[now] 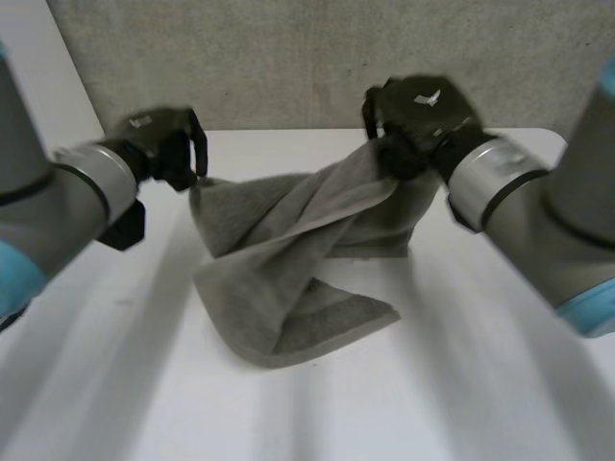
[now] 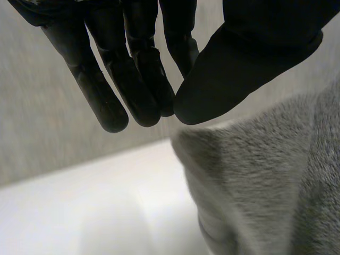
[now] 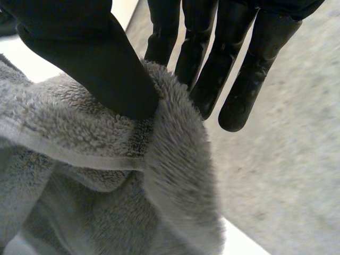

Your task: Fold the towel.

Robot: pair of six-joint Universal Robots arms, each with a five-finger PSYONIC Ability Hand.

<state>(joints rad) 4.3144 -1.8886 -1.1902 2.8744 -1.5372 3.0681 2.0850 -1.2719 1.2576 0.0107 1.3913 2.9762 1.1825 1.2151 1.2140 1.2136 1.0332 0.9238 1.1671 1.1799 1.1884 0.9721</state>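
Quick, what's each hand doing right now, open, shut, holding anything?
Left hand: shut, pinching a corner of the towel between thumb and fingers.
Right hand: shut on the towel, thumb pinching a bunched edge against the fingers.

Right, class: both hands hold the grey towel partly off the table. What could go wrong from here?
1. The left hand pinches the towel only at its very edge, so it may slip free.
2. The right hand grips a bunched fold, not a flat corner, and the towel hangs twisted with its lower part on the table; the fold may come out crooked.
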